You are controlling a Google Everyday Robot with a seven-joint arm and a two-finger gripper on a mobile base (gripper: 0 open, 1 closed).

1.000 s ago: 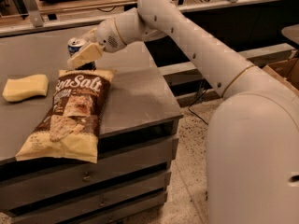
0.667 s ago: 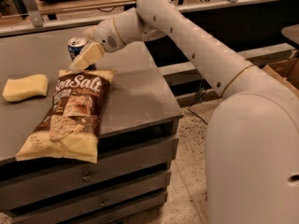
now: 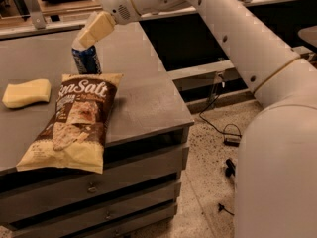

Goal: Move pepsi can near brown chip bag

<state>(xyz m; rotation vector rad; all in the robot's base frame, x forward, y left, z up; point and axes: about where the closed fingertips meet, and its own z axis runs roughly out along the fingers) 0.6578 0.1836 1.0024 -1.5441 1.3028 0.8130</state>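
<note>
Pepsi can: upright, at the far side of the worktop, just beyond the top edge of the brown chip bag. I cannot tell whether the can's base touches that edge. The bag lies flat, with its lettered end toward the can.

My gripper: directly above the can, tilted, its pale tip covering the can's top. It is open and free of the can.

Yellow sponge: left of the bag, well apart from the can, no obstruction.

Judgement: the can looks close enough to the bag, so the step in hand is the withdrawal. The base should sit flat on bare worktop, not on the bag's crinkled seam. I should withdraw straight upward, since any sideways drag could topple the can.
</note>
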